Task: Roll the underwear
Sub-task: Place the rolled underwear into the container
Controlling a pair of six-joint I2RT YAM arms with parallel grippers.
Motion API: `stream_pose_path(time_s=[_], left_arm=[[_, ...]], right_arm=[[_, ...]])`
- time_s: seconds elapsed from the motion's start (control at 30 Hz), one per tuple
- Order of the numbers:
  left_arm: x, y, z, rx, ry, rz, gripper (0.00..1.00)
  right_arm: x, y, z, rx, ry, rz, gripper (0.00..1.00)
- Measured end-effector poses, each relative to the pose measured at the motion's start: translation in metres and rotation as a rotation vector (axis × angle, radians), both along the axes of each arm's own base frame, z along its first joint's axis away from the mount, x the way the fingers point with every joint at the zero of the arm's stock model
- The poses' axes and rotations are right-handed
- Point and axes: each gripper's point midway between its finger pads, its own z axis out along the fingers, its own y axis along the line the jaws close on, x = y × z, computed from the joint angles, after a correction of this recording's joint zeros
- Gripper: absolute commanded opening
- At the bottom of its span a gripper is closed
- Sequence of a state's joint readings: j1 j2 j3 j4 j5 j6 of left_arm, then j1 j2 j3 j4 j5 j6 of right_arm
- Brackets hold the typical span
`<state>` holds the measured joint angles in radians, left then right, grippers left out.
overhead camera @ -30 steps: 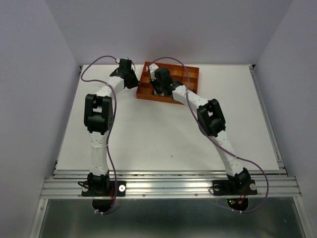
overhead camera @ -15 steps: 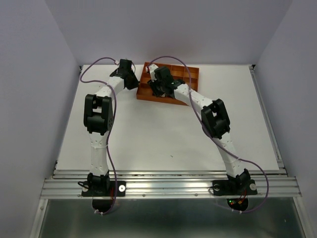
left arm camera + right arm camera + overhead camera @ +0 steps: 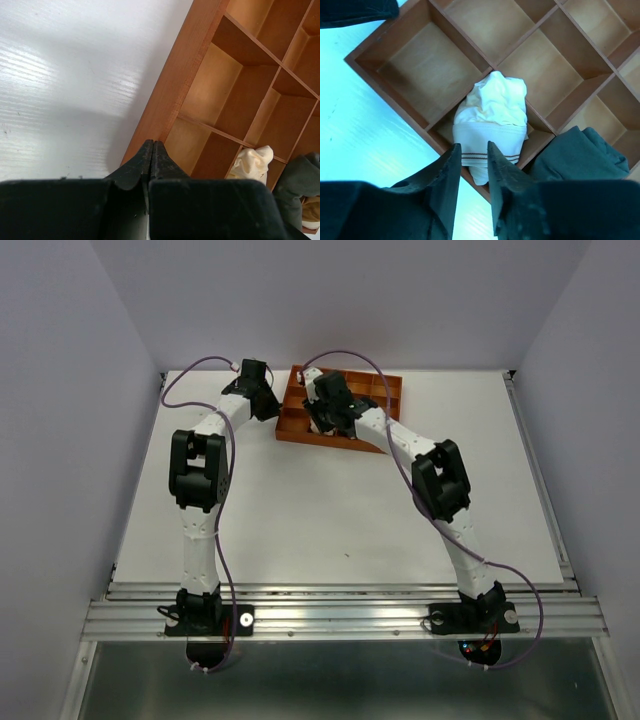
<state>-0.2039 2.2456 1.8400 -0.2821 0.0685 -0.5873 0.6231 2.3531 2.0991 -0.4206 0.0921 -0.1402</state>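
Note:
Pale peach underwear (image 3: pixel 492 112), bunched into a roll with a striped cream waistband, sits in a near-edge compartment of the orange-brown tray (image 3: pixel 462 36). Its lower end lies inside the tray's outer wall. Dark grey underwear (image 3: pixel 577 152) fills the compartment beside it. My right gripper (image 3: pixel 474 146) hovers just above the pale roll, open with a narrow gap and nothing between the fingers. The left gripper (image 3: pixel 152 144) is shut and empty, its tip at the tray's outer wall (image 3: pixel 172 80). The left wrist view also catches the pale roll (image 3: pixel 252 162) and the grey underwear (image 3: pixel 295 187).
The tray (image 3: pixel 385 390) lies at the far middle of the white table, with several bare compartments. Both arms reach toward it, the left gripper (image 3: pixel 270 405) at its left side and the right gripper (image 3: pixel 322 420) over its near-left part.
The right wrist has shifted slightly toward the far right over the tray and its elbow has swung right. The left arm has stayed where it was.

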Motion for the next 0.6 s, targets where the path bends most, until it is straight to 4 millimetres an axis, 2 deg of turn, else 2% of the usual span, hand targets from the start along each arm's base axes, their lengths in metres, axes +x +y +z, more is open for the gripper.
stream_pose_path(time_s=[0.1, 0.23, 0.33, 0.47, 0.6], left_arm=[[0.0, 0.001, 0.0, 0.001, 0.001, 0.004, 0.0], [0.0, 0.001, 0.0, 0.002, 0.002, 0.013, 0.0], [0.0, 0.001, 0.0, 0.003, 0.002, 0.019, 0.0], [0.0, 0.002, 0.0, 0.003, 0.003, 0.024, 0.0], [0.0, 0.002, 0.0, 0.001, 0.004, 0.028, 0.0]], right_arm=[[0.001, -0.005, -0.006, -0.016, 0.002, -0.025, 0.24], [-0.002, -0.012, -0.027, -0.042, 0.027, -0.051, 0.2], [-0.004, -0.012, -0.034, -0.03, 0.027, -0.061, 0.17], [-0.006, -0.014, -0.036, -0.002, 0.019, -0.082, 0.1], [-0.008, -0.015, -0.037, 0.028, 0.012, -0.111, 0.08]])
